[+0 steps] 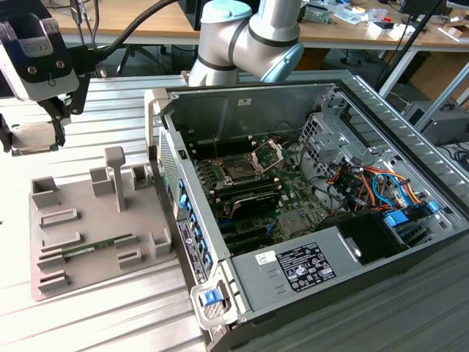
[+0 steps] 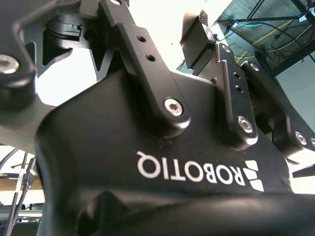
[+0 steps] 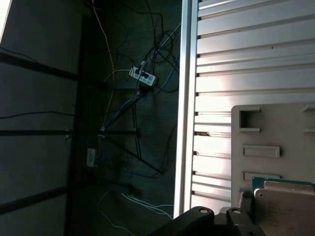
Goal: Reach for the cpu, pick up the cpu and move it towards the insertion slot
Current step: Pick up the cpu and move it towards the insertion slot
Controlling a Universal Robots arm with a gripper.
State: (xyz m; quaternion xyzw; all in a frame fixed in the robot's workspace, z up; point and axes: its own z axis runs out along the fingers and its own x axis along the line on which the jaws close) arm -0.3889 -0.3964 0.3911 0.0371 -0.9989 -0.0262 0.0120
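We find the exterior view sharp, its ribbed surface (image 1: 110, 323) bleached almost white at the exterior view's left, the open computer case (image 1: 242, 110) shadowed inside. In the second wrist view the gripper (image 2: 152, 19) shows black against blown-out glare. In the first wrist view the floor (image 3: 49, 98) lies dim.

— What sits on the ribbed tabletop (image 1: 110, 323)?
— A grey fixture tray (image 1: 95, 277) holding a green memory stick (image 1: 88, 249), just beside an open computer case (image 1: 242, 110).
— Inside the case?
— A power supply (image 1: 308, 265) and orange-blue cables (image 1: 366, 180), toward the exterior view's right.
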